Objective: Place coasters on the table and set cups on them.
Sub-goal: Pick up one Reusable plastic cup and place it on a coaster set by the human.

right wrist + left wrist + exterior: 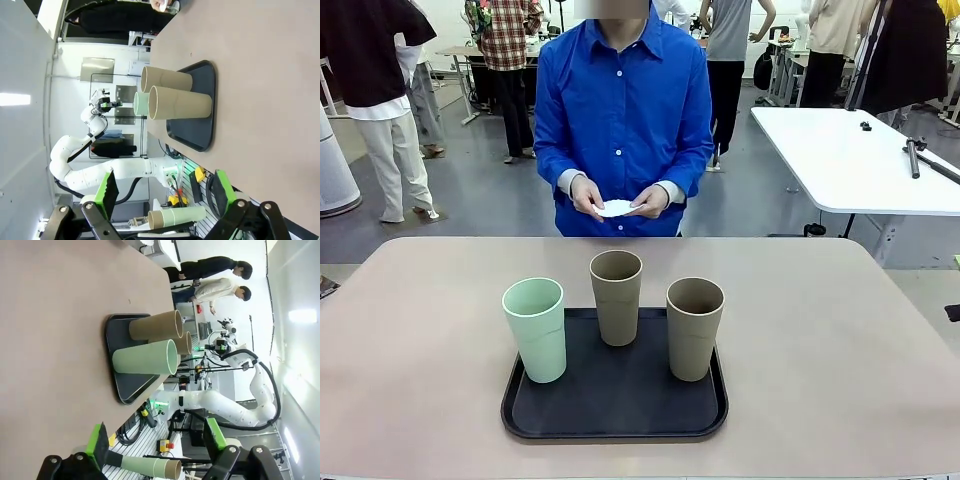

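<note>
Three cups stand upright on a black tray point(615, 405) in the middle of the beige table point(840, 340): a mint green cup point(536, 328) at the left, a tan cup point(617, 296) at the back and another tan cup point(694, 327) at the right. Across the table, a person in a blue shirt holds white coasters point(615, 208) in both hands above the far edge. My left gripper point(157, 440) is open and holds nothing, well away from the green cup point(145, 357) and tray point(117, 330). My right gripper point(165, 192) is also open, apart from the nearest tan cup point(180, 102).
A white table point(850, 155) with black tools stands at the back right. Several people stand farther off in the room. Bare tabletop lies to the left, right and far side of the tray.
</note>
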Action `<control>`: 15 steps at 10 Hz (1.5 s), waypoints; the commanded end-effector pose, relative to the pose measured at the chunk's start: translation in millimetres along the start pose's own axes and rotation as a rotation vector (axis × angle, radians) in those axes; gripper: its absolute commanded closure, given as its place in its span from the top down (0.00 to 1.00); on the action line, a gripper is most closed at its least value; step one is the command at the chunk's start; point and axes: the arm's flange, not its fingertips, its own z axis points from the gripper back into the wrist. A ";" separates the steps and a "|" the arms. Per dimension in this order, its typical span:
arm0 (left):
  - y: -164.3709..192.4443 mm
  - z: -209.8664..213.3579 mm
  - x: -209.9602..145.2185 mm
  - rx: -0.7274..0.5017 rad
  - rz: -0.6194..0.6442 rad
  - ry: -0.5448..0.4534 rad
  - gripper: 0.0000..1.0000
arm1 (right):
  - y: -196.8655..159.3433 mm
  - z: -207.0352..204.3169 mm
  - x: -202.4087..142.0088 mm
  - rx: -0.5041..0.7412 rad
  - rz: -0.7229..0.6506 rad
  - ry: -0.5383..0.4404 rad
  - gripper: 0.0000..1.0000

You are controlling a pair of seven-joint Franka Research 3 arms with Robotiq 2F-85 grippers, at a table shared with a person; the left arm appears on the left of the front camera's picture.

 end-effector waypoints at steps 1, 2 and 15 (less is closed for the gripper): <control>-1.5 -2.1 0.5 -0.017 -0.002 0.002 1.00 | -0.3 1.3 0.1 -0.001 0.001 -0.006 1.00; -1.5 -2.1 0.5 -0.017 -0.002 0.002 1.00 | -0.3 1.3 0.1 -0.001 0.001 -0.006 1.00; -1.5 -2.1 0.5 -0.017 -0.002 0.002 1.00 | -0.3 1.3 0.1 -0.001 0.001 -0.006 1.00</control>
